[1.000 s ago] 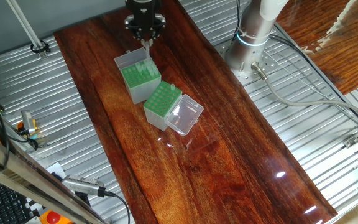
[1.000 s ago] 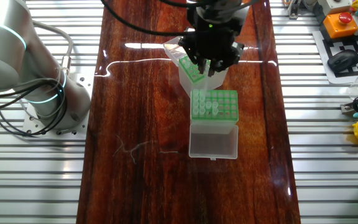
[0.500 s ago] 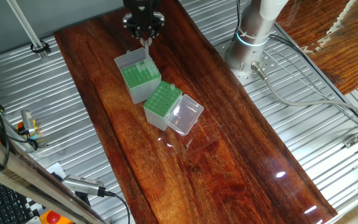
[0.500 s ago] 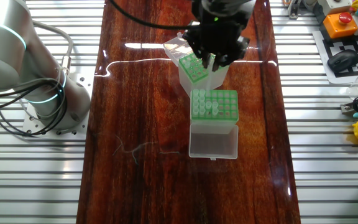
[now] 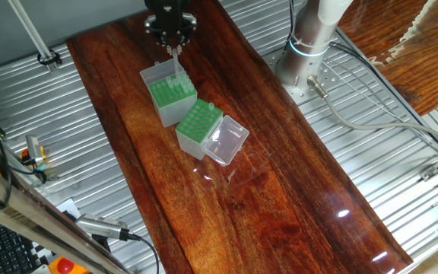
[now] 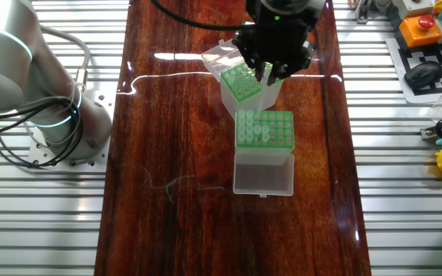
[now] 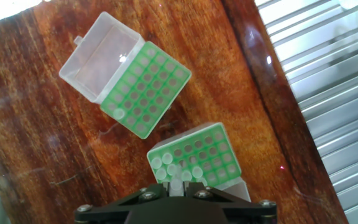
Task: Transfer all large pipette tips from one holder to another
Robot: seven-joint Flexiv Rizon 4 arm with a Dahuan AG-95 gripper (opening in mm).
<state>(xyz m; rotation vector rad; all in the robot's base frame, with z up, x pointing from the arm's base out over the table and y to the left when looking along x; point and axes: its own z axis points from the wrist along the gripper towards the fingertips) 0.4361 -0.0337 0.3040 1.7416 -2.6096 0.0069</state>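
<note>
Since a second ago the end effector (image 5: 176, 52) has drifted toward the upper left of the first fixed view; both boxes stay where they were. Its fingers sit close together above the far edge of the grey-sided box (image 5: 175, 106), and a pale sliver hangs below them. Whether that is a gripped tip or the fingers themselves cannot be told. A cluster of large pipette tips (image 5: 170, 85) stands in this box's green rack, and its whitish lid (image 5: 153, 74) is open toward the upper left. Just to the lower right, touching or nearly so, is the whitish box (image 5: 191, 141), its clear lid (image 5: 228, 141) folded out from its rim.

From the other fixed view, the end effector (image 6: 267, 74) hangs over the right side of the whitish box (image 6: 268, 96) at the upper middle. Below it lies the grey-sided box (image 6: 265, 146), with a cluster of tips in its green rack and its whitish lid (image 6: 263, 174) open toward the bottom of the frame.

Looking down from the hand view, the end effector (image 7: 178, 188) sits at the bottom edge, with something whitish between its narrowly spaced fingers. Directly beneath is the grey-sided box (image 7: 244, 186), with tips (image 7: 173, 168) filling the left part of its rack. The whitish box (image 7: 163, 121) lies in the upper left, apart from it.
</note>
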